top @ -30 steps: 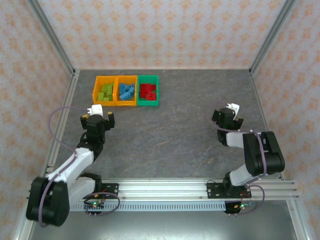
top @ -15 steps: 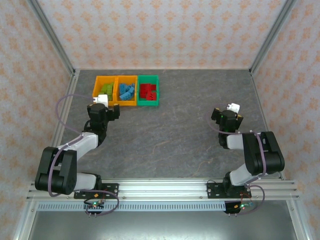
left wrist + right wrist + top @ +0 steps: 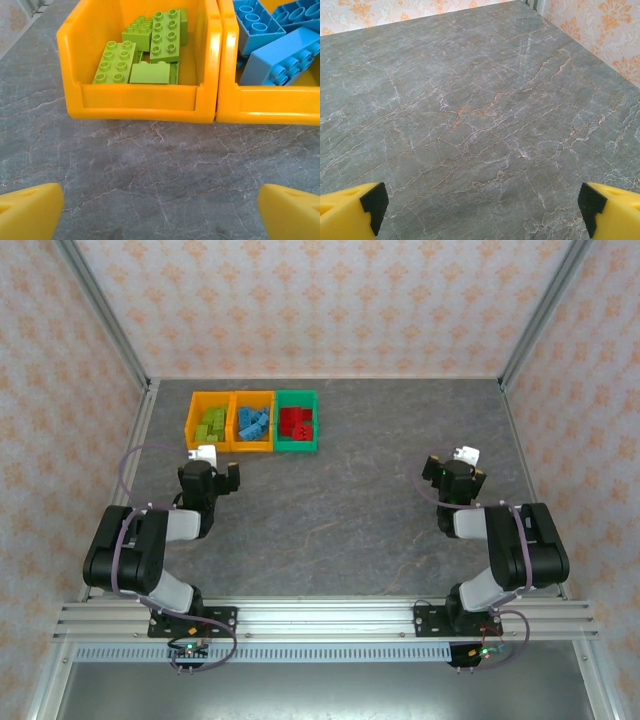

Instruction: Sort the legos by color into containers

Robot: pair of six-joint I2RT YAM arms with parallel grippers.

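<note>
Three joined bins stand at the back left. The left orange-yellow bin (image 3: 208, 421) holds lime green legos (image 3: 145, 47). The middle orange-yellow bin (image 3: 252, 421) holds light blue legos (image 3: 280, 45). The green bin (image 3: 296, 421) holds red legos (image 3: 296, 423). My left gripper (image 3: 207, 468) is open just in front of the left bin (image 3: 140, 100), nothing between its yellow fingertips (image 3: 30, 212). My right gripper (image 3: 458, 468) is open over bare table at the right, its fingertips (image 3: 350, 212) wide apart and holding nothing.
The grey marbled tabletop (image 3: 350, 500) runs to patterned walls with metal frame posts (image 3: 105, 315) on both sides. A rail (image 3: 330, 615) carries both arm bases along the near edge.
The left arm has folded back toward its base, and its gripper has come down lower in front of the bins. The right arm has barely moved.
</note>
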